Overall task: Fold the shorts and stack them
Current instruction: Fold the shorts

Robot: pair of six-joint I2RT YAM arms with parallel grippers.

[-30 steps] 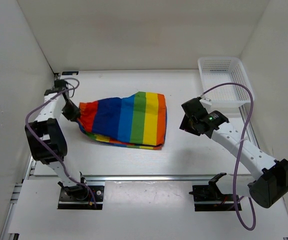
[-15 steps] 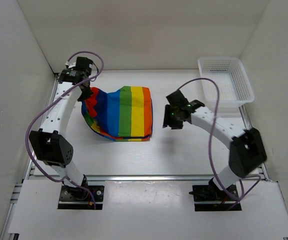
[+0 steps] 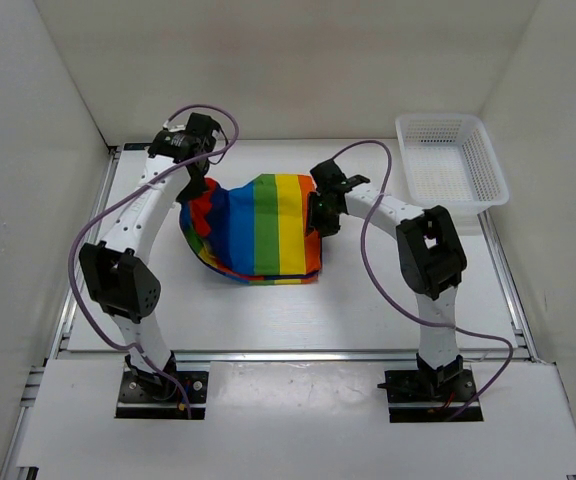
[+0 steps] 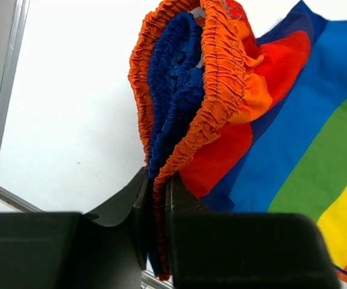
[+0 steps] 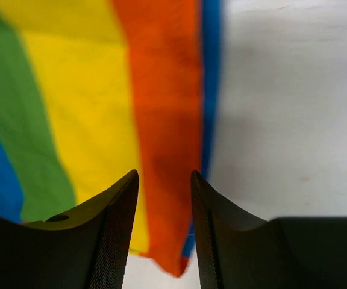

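shorts [image 3: 263, 228] centre, L pincer [image 4: 156, 180] left, R pincer [image 5: 164, 177] right, basket [image 3: 448, 160] far right

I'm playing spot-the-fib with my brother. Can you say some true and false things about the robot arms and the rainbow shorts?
1. The left gripper is shut on the gathered orange waistband of the rainbow-striped cloth shorts. True.
2. The right gripper pinches the shorts. False: its jaws are open above the orange stripe.
3. The shorts lie inside the white plastic mesh basket. False: they lie on the white table, apart from it.
4. The basket stands on the right arm's side. True.
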